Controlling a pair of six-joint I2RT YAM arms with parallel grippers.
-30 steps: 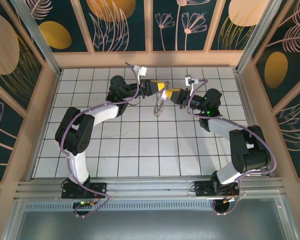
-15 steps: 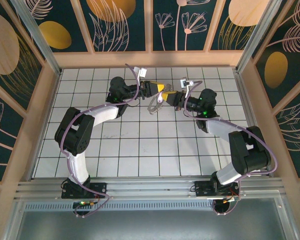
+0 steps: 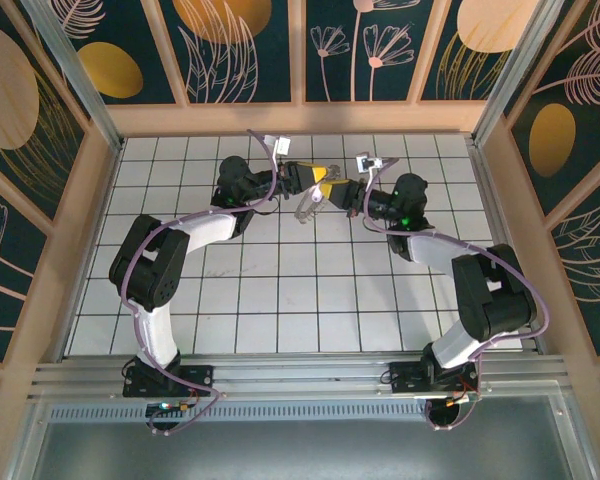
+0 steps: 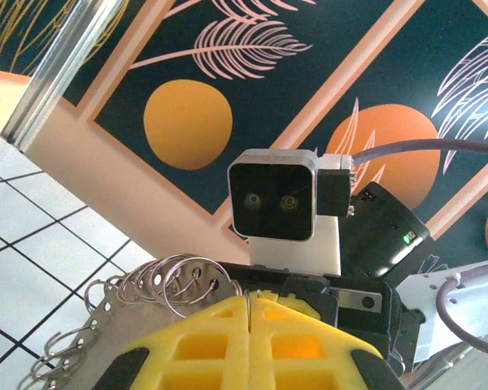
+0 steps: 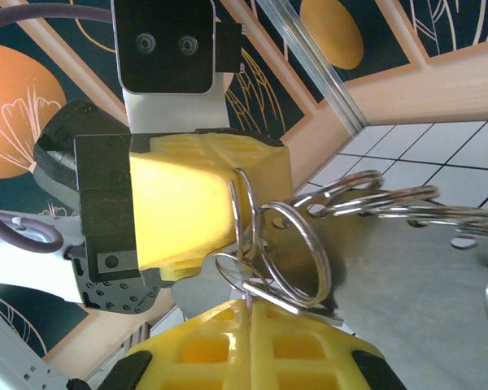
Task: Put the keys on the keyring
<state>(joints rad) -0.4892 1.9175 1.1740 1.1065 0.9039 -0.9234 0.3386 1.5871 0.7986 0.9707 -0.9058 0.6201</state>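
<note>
I see L gripper (image 3: 320, 177) w/ fingers pressed together on the keyring (image 5: 325, 264) wire, right at the edge of the grey holed plate (image 5: 407, 284). R gripper (image 3: 342, 192) faces it tip to tip. Its fingers are clamped on the key (image 5: 297, 305), whose flat metal bit touches that ring by the same plate edge.

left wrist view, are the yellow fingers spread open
No, the yellow fingers sit pressed together, with only a thin seam between them.

My table (image 3: 280, 290) is white tiles ruled with dark lines, stretching from the aluminium rail (image 3: 300, 375) to a wooden wall (image 3: 300, 118).
</note>
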